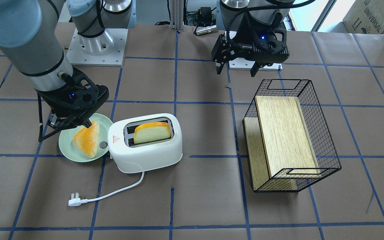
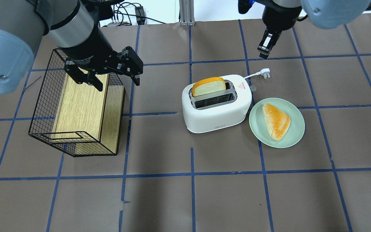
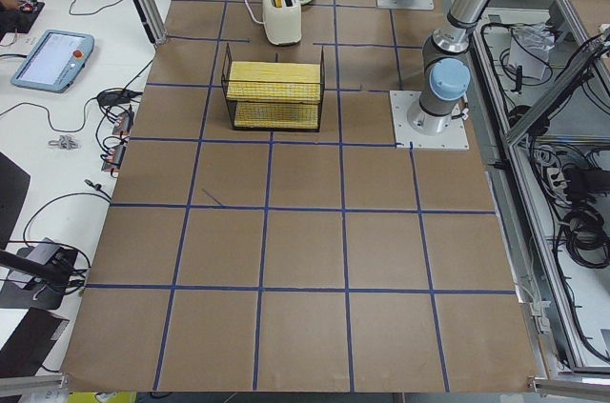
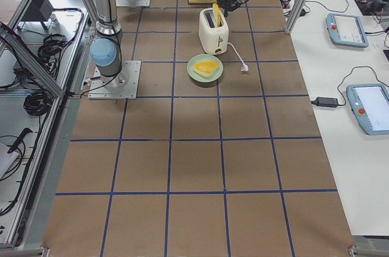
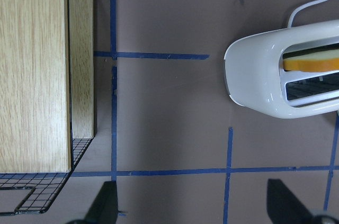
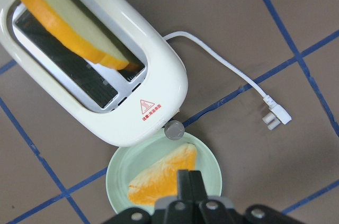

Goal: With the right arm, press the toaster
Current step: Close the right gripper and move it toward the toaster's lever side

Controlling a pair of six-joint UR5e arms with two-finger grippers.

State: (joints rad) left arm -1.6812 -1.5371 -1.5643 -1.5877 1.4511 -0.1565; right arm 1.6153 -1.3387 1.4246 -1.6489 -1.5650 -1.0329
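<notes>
Toaster (image 2: 216, 109) stands between wire basket (image 2: 42, 96) and plate (image 2: 295, 135).

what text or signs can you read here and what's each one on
"UNIVERSAL R", cut off at the frame edge, on the brown cardboard box.
Red warning triangle with red print beneath, too small to read, on the rounded white plastic toaster.
White print on the black wrist above the left gripper, too blurred to read.

Front, overhead cams opposed, steep; share toaster (image 1: 148, 156).
</notes>
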